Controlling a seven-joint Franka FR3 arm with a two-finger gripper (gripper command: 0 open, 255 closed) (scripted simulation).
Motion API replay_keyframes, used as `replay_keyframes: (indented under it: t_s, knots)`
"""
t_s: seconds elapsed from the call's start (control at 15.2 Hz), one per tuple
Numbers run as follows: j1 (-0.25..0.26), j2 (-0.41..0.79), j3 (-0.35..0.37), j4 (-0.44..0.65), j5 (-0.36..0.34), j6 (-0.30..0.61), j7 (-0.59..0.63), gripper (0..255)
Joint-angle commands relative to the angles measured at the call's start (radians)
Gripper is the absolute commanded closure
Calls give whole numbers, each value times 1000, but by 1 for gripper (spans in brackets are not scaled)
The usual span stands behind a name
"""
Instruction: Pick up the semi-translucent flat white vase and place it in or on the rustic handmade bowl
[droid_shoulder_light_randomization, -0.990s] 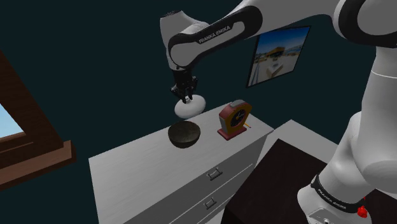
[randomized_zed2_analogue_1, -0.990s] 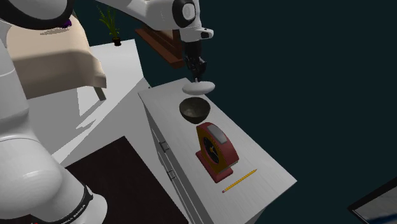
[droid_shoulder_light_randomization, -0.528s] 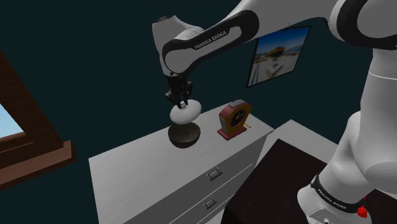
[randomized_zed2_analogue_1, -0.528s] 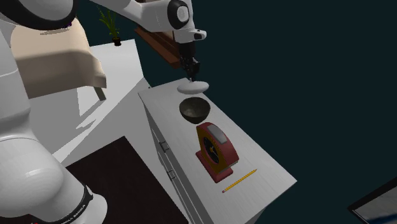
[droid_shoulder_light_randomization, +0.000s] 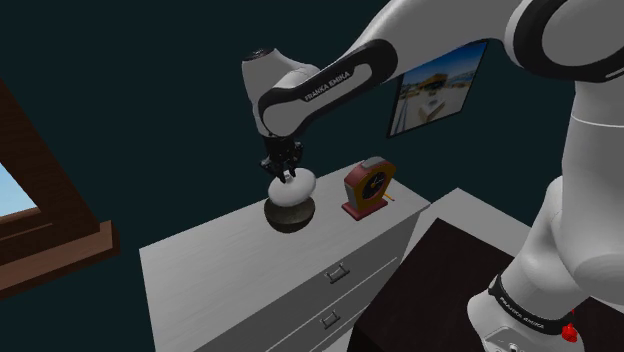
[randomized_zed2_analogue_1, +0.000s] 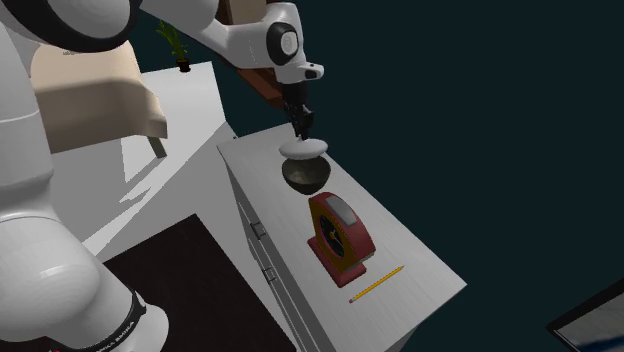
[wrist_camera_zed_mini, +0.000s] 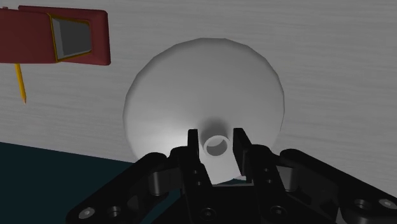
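A white robot arm (droid_shoulder_light_randomization: 330, 80) is reaching down over a pale dresser (droid_shoulder_light_randomization: 200, 260). A dark bowl (droid_shoulder_light_randomization: 287, 216) is sitting on the dresser's top, and a flat white vase (droid_shoulder_light_randomization: 293, 188) is lying across the bowl's mouth. The black gripper (wrist_camera_zed_mini: 217, 145) is open around the vase's short neck.

Setting: a room in a home, with dark teal walls (droid_shoulder_light_randomization: 130, 80).
Furniture: a white chest of drawers (droid_shoulder_light_randomization: 210, 250) with small metal handles (droid_shoulder_light_randomization: 337, 271); a beige upholstered piece (randomized_zed2_analogue_1: 85, 90) at the far left of the second exterior view.
On the walls: a framed picture (droid_shoulder_light_randomization: 437, 85) and a wooden window frame (droid_shoulder_light_randomization: 50, 235).
Household touches: a red clock-like ornament (droid_shoulder_light_randomization: 368, 187), a yellow pencil (randomized_zed2_analogue_1: 376, 284), a potted plant (randomized_zed2_analogue_1: 172, 38).
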Motion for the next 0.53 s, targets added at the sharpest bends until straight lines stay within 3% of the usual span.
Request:
replay_keyframes:
  t_s: [0.0, 0.46]
  knots:
    - [0, 12, -1, -11, -3, 24, 4, 255]
    - [1, 60, -6, -39, -16, 99, 22, 255]
